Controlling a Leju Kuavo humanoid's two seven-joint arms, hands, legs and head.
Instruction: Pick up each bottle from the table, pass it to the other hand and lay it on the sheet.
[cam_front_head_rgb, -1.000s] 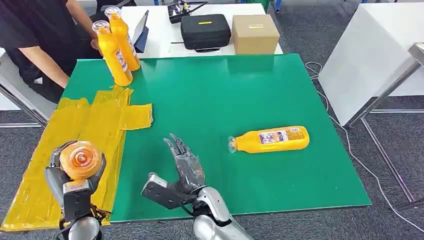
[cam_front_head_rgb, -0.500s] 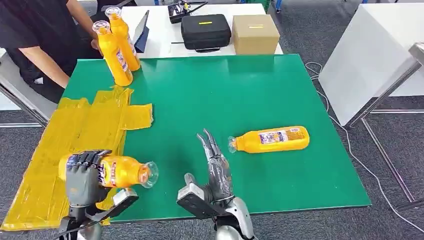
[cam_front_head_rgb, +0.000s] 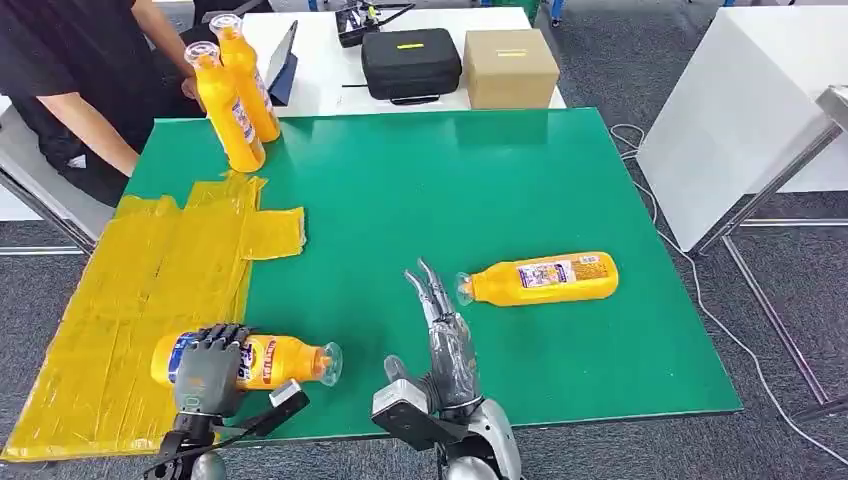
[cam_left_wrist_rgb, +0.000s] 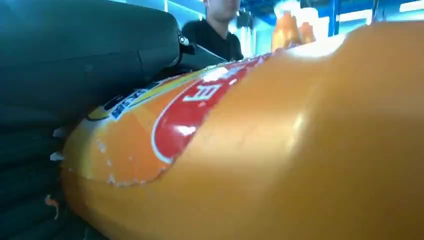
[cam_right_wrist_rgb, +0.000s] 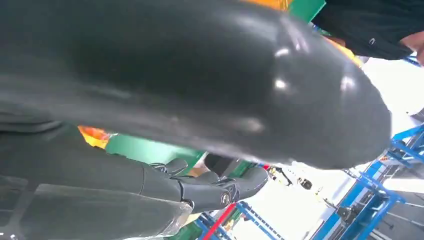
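Left hand is lowering its bottle onto the sheet; right hand is hovering empty.

The left hand is gripping a bottle around its middle; a second ago it was holding it end-on toward the camera, and now it is lying level at the sheet edge, cap over the green mat, so release is likely coming next. The right hand, fingers spread and holding nothing, is hovering short of the next bottle, which is lying just beyond its fingertips. Two more bottles are standing at the far corner beside a seated person; a black case and box are sitting on the white table behind.
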